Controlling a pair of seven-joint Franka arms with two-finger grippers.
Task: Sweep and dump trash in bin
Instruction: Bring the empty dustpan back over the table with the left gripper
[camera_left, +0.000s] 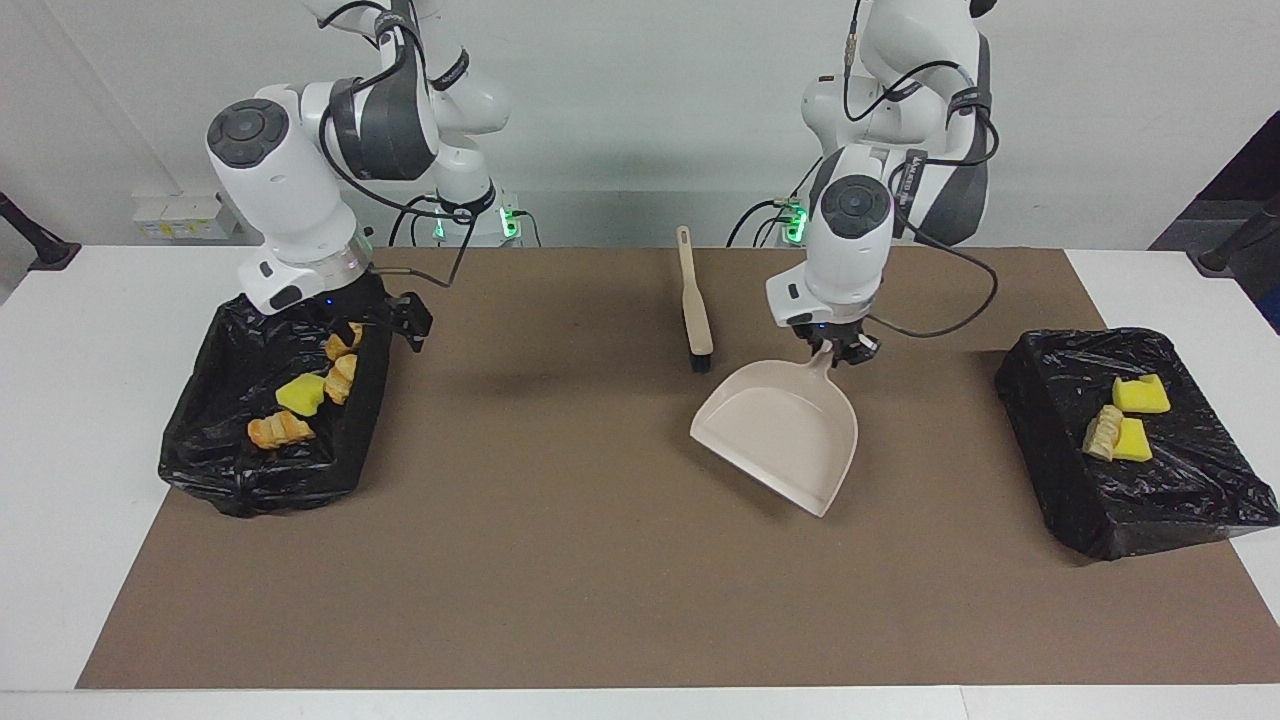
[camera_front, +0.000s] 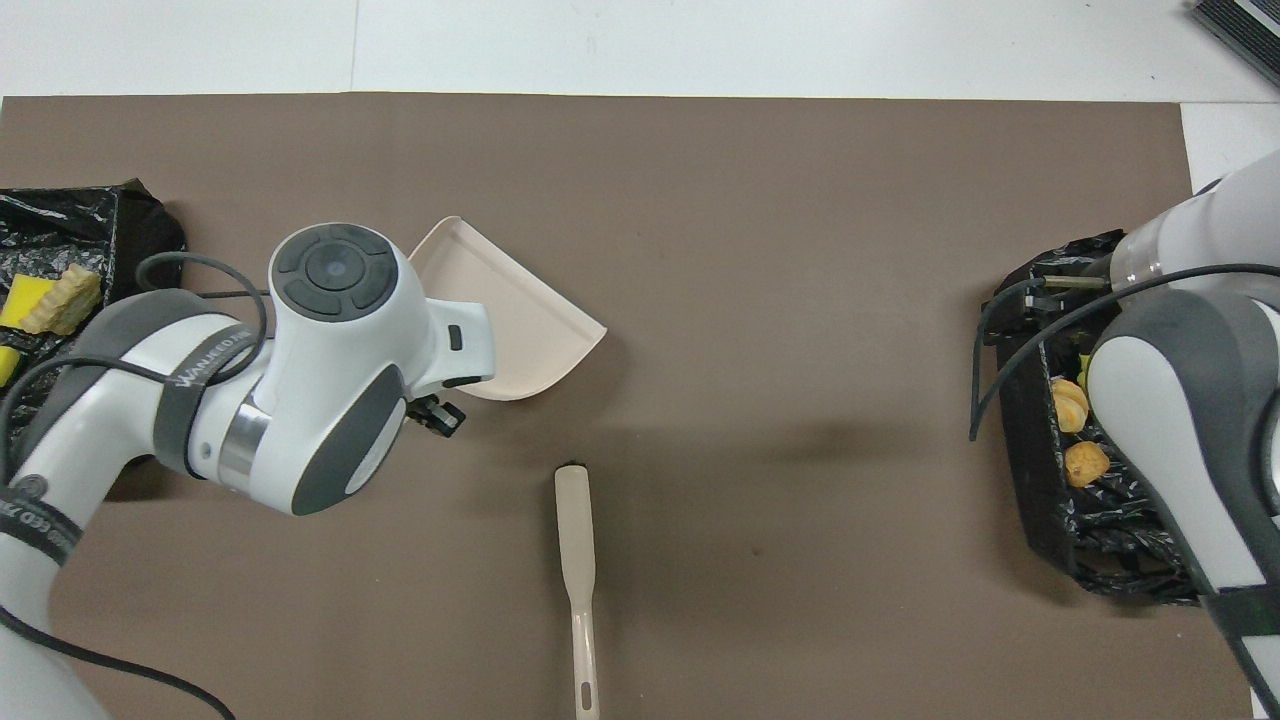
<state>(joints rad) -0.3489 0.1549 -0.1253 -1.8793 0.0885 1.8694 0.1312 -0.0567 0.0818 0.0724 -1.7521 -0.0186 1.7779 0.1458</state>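
Your left gripper (camera_left: 836, 350) was clamped on the dustpan (camera_left: 785, 430) handle, pan over the mat near the brush (camera_left: 695, 310). Your right gripper (camera_left: 385, 322) hung over the bin (camera_left: 240, 470), fingers apart. Trash (camera_left: 300, 395) lay in that bin, some (camera_left: 1125, 425) in the other. Those scraps looked light and squashy; you'd sweep them, not pinch.

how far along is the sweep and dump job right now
Looks nearly done: no scraps show on the brown mat; the trash lies in both black-lined bins. In hand: the left gripper holds the dustpan by its handle, low over the mat beside the brush. The right gripper is open over the other bin. Left: setting the dustpan down.
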